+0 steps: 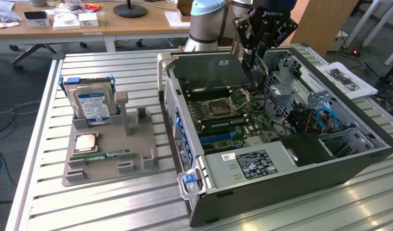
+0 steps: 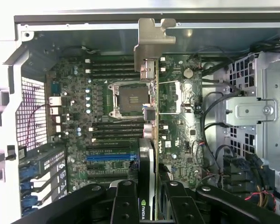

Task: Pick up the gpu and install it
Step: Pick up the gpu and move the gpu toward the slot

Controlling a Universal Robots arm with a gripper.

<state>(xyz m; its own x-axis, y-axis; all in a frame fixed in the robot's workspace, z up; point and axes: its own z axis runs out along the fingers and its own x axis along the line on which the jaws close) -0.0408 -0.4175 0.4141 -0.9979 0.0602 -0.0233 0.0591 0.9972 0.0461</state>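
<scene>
The gripper [image 1: 253,48] is clamped on the gpu [image 1: 255,72], held edge-on over the motherboard [image 2: 74,79]. In the exterior view it hangs at 12 o'clock of the open case [image 1: 299,178]. The card's faces are hidden. At 9 o'clock, one tray [image 1: 97,173] carries one hard drive [image 1: 92,103] and one RAM stick [image 1: 110,155].

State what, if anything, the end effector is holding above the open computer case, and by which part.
The gpu, pinched across its flat faces by the end effector, at the end away from its silver bracket.
</scene>
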